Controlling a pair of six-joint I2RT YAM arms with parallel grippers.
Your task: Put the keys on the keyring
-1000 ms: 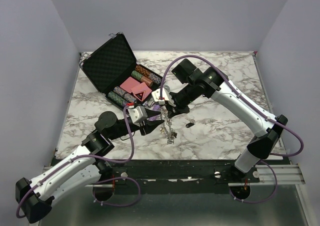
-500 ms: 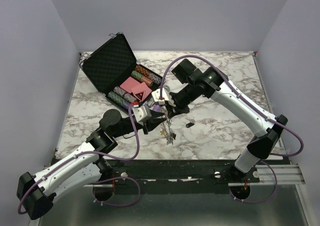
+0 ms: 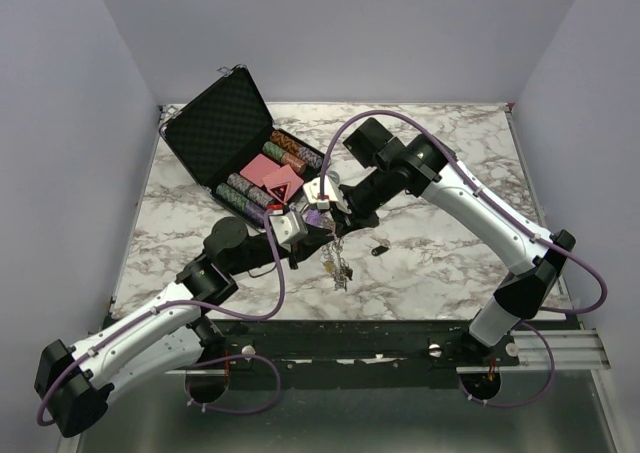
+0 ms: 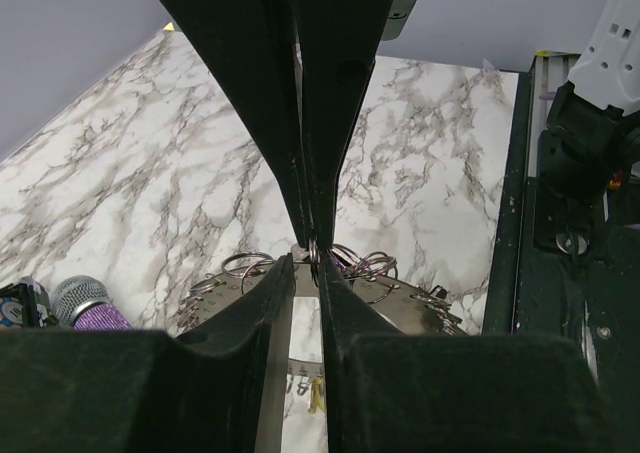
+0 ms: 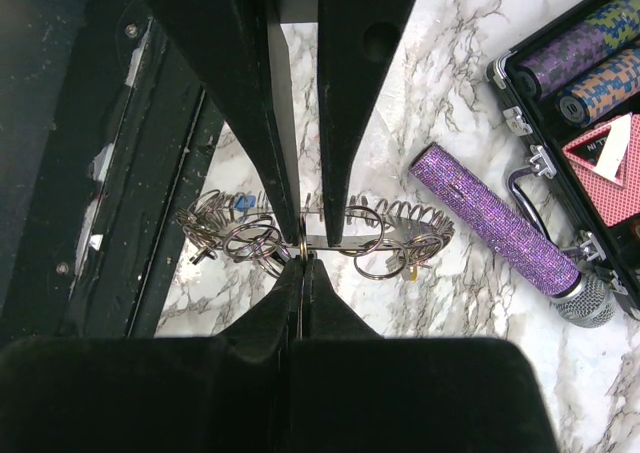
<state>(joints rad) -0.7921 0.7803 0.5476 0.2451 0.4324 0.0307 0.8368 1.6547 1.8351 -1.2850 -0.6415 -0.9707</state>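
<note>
The right arm's fingers (image 5: 270, 308) are pressed fully together, tip to tip, on the thin wire of the silver metal keyring (image 5: 345, 241). The pinch sits about midway along the ring, which the right wrist view shows edge-on.

The left arm's fingers (image 4: 260, 318) come in from the opposite side, so the two pairs of tips face each other. They stand a narrow slit apart, with pale surface showing between them. The ring wire lies at that slit, right at the tips. Whether either pad touches the wire cannot be told.

Small silver metal keys (image 5: 415, 221) and loose little split rings fan out along the keyring on both sides of the pinch. In the overhead view the bunch hangs down from where the two arms meet, near the middle of the bench (image 3: 450, 173), white marble with grey veins. Whether its lower end rests on the marble cannot be told.

A lone small black-headed key (image 3: 379, 248) lies flat on the bench, just to the right of the bunch.

A purple glittery tube with a silver mesh head (image 5: 490, 213) lies beside the keyring, on the side towards a black hard case (image 3: 220, 123). The case stands open, its foam-lined lid tilted back. Inside are rows of patterned chips and a red card.
</note>
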